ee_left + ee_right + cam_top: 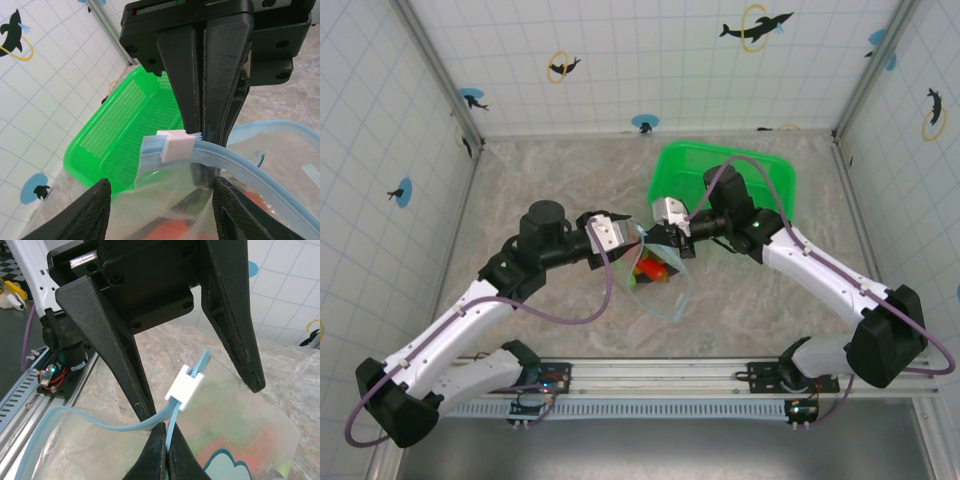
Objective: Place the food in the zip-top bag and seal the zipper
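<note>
The clear zip-top bag (pixel 665 290) hangs between my two grippers above the table, its mouth partly open. My right gripper (pixel 167 442) is shut on the zipper (pixel 172 427), the light-blue strip, just below the white slider (pixel 185 387). My left gripper (pixel 161 186) stands open, its fingers (pixel 95 210) on either side of the bag's corner under the slider (pixel 176 146), not pinching it. In the top view the left gripper (pixel 634 243) and the right gripper (pixel 652 230) meet tip to tip. Orange and red food (pixel 653 268) lies inside the bag, showing through the plastic (pixel 175 230).
A green plastic basket (pixel 720 165) stands right behind the right gripper, close to the back wall. Tiled walls close off the back and both sides. A metal rail (pixel 660 375) carrying the arm bases runs along the near edge.
</note>
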{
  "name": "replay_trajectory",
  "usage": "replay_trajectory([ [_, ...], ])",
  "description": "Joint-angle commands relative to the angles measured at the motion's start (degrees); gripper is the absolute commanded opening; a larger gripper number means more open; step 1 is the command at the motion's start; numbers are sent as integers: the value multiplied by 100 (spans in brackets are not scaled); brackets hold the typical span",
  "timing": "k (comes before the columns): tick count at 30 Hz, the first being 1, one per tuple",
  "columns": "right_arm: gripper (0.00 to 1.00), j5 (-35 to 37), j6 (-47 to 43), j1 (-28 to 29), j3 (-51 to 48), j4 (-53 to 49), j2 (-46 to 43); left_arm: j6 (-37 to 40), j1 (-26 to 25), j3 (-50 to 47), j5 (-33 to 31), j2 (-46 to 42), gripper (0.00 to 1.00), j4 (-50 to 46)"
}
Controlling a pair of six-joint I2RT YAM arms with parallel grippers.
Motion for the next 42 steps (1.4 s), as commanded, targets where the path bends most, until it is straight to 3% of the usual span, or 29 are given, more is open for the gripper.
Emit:
replay_trajectory([
  [1,0,-199,-126,124,-94,-214,-65,290,7,274,-129,34,56,-22],
  [10,0,-134,-178,140,-196,-285,-158,468,36,729,324,286,51,-732],
  [19,0,69,-114,134,-309,-236,-236,469,33,665,368,279,17,-722],
  [28,1,451,143,133,-609,88,-438,410,34,669,451,215,0,-748],
  [30,23,767,372,141,-799,379,-517,338,33,650,445,217,0,-716],
  [32,53,1196,688,183,-1125,781,-675,239,33,615,344,170,0,-624],
  [35,58,1841,1005,292,-1684,1342,-975,8,34,393,157,-24,0,-247],
  [42,63,4171,1022,462,-2108,1368,-1469,-949,33,447,-658,-285,0,619],
])
